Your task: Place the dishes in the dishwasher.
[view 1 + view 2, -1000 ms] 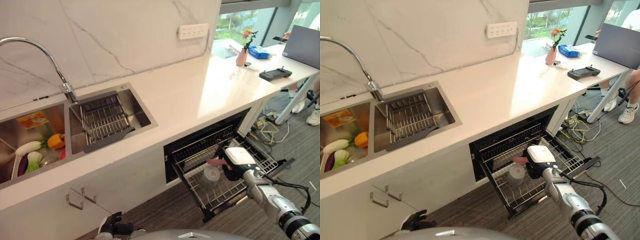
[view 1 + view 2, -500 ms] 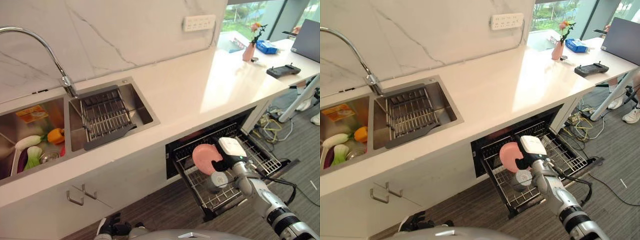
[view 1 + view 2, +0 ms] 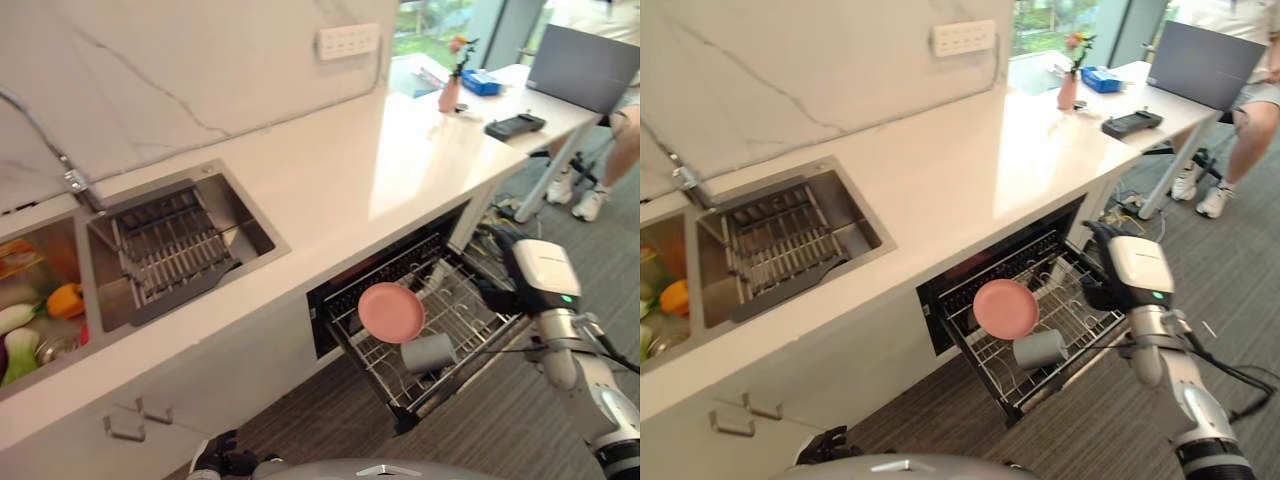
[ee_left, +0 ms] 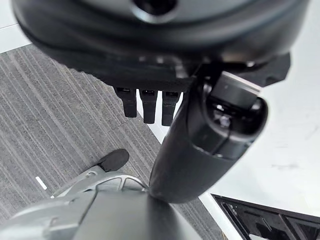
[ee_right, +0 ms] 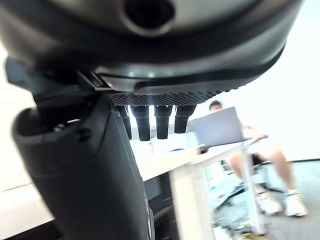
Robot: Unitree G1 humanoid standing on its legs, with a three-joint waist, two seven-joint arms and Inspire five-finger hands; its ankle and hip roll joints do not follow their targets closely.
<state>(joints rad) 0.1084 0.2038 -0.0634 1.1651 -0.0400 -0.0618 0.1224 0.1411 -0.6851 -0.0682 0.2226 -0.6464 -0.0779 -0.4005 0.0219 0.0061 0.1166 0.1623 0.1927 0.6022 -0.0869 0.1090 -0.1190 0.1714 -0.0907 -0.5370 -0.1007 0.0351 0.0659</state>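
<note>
A: Pink plate (image 3: 391,312) stands on edge in the pulled-out dishwasher rack (image 3: 1092,325), inboard of the right hand (image 3: 503,297), clear of it. Grey cup (image 3: 430,353) lies just beside the plate.

B: Hand state?

A: Right hand's fingers are straight and hold nothing, off the rack's outer end. Left hand (image 4: 150,105) hangs low by the floor, fingers relaxed, idle.

B: Step?

A: Looks like the plate is placed. Next probably a push with the right hand to shut the rack.

B: Clearance?

A: Counter edge overhangs the rack's inner part; the rack front juts into floor space. Lift up before swinging inboard.
</note>
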